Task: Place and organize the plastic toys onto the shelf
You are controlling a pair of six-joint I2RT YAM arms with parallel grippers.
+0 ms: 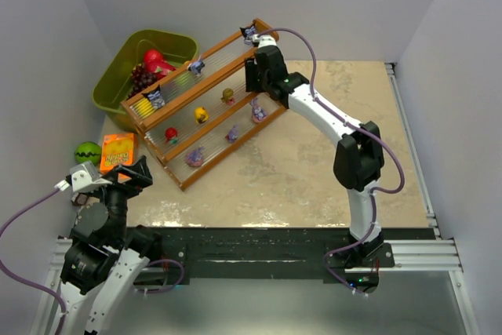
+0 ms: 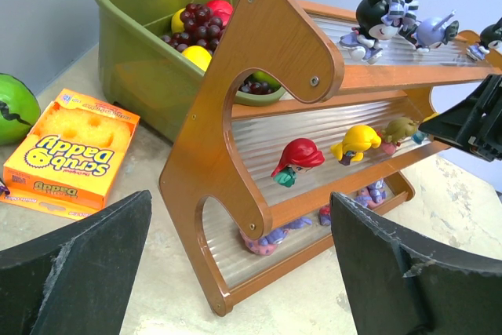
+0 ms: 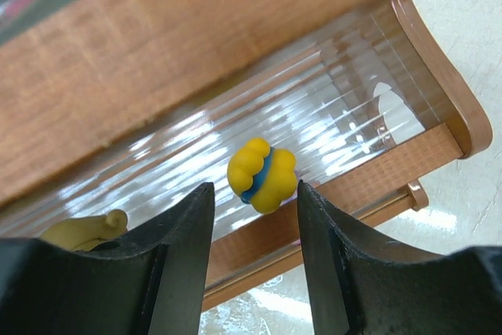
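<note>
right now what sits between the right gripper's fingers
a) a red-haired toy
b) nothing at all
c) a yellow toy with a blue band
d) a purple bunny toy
c: the right wrist view shows a yellow toy with a blue band on a ribbed clear tier of the shelf, between the fingertips of the right gripper, whose jaws stand apart around it.

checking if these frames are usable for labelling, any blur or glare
Right wrist: the wooden rail up close is blurred, glare streaks cross the clear ribbed tier, the yellow toy is sharp. Left wrist: the shelf is crisp and evenly lit. Top external: soft even light, pale sheen on the table near its front edge.
</note>
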